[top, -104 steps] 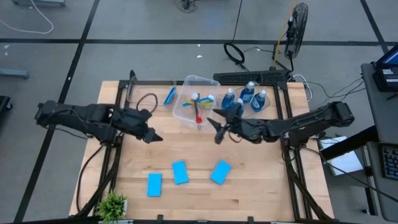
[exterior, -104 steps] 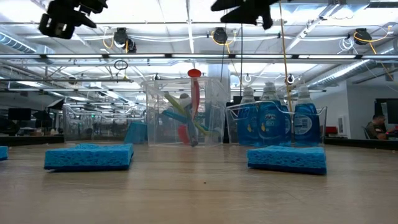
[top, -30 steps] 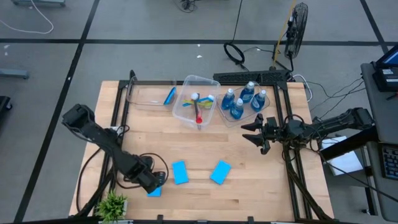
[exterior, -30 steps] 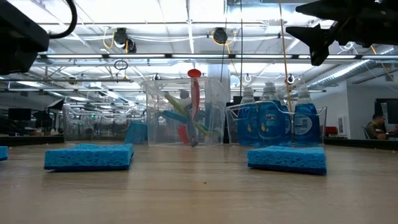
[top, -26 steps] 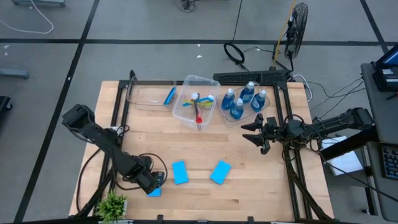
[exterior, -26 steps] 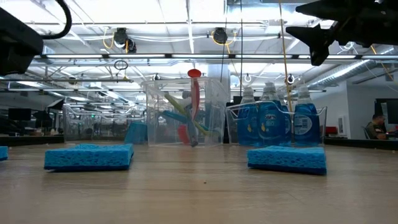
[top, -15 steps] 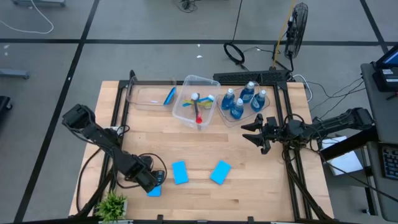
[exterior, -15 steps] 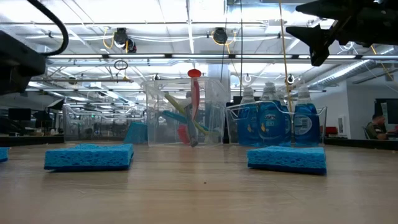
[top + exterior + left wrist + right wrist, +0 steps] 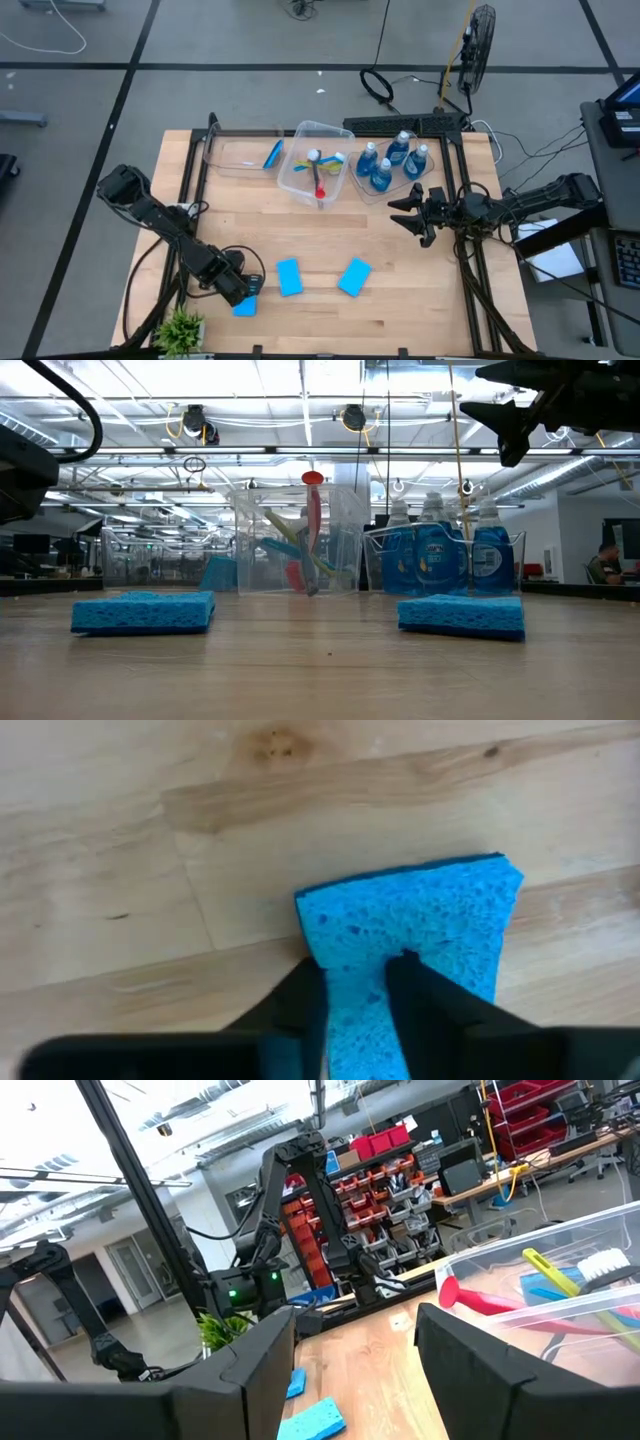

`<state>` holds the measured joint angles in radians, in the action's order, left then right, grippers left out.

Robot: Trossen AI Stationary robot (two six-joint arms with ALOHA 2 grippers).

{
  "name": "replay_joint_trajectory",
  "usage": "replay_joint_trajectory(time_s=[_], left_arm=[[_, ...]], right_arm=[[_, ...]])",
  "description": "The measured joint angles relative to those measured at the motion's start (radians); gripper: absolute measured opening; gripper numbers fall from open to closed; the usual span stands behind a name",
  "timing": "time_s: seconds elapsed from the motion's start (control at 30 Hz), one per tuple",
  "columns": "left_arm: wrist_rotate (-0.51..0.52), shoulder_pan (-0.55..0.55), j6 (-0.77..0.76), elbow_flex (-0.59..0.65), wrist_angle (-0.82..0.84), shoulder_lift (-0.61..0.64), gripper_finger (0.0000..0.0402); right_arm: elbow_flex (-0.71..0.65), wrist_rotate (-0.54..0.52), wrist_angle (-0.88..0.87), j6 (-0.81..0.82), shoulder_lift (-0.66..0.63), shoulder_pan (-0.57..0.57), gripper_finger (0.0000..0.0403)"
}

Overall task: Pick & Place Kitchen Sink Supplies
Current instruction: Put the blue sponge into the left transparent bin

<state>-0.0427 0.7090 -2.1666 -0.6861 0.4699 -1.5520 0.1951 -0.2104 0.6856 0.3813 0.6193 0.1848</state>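
While the right gripper (image 9: pixel 408 214) hangs open, the left gripper (image 9: pixel 352 982) pinches a sponge (image 9: pixel 420 920).

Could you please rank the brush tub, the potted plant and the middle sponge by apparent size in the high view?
1. Brush tub, clearly largest.
2. Potted plant.
3. Middle sponge, smallest, clearly smaller than the plant.

One camera looks straight down on the table (image 9: pixel 400 310). One looks level across it. Wrist cameras: left close above wood, right facing across the table.
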Motion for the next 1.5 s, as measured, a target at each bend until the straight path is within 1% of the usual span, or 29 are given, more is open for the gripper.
replay_joint_trajectory(time_s=[0.17,0.23,0.33,0.43,0.53,0.77,0.93,1.13,1.23,1.4,1.5], left_arm=[[0.042,0.001,0.018,0.001,0.006,-0.002,0.0029],[0.074,0.001,0.022,0.003,0.006,-0.003,0.0011],[0.099,0.001,0.019,0.003,0.003,-0.004,0.0013],[0.1,0.001,0.026,0.003,0.003,-0.005,0.0015],[0.1,0.001,0.044,0.003,0.005,-0.005,0.0007],[0.101,0.005,0.033,0.006,0.014,0.01,0.0005],[0.105,0.004,0.032,0.012,0.076,0.072,0.0004],[0.112,0.005,0.032,0.011,0.154,0.197,0.0003],[0.161,0.005,0.044,0.011,0.17,0.27,0.0004],[0.323,0.005,0.091,0.009,0.175,0.38,0.0003],[0.377,-0.001,0.137,0.008,0.173,0.435,0.0003]], right_arm=[[0.0,-0.001,0.004,0.0,0.0,0.0,0.0196],[0.0,-0.001,0.005,0.0,0.0,0.0,0.0196],[0.0,-0.001,0.007,0.0,0.0,0.0,0.0196],[0.0,-0.002,0.007,0.0,0.0,0.0,0.0196],[0.0,-0.002,0.007,0.0,0.0,0.0,0.0196],[0.0,-0.002,0.007,0.0,0.0,0.0,0.0196],[0.0,-0.001,0.007,0.0,0.0,0.0,0.0196],[0.0,0.0,0.006,0.0,0.0,0.0,0.0196],[0.0,0.002,0.006,0.0,0.0,0.0,0.0196],[0.0,0.002,0.006,0.0,0.0,0.0,0.0196],[0.0,0.002,0.007,0.0,0.0,0.0,0.0196]])
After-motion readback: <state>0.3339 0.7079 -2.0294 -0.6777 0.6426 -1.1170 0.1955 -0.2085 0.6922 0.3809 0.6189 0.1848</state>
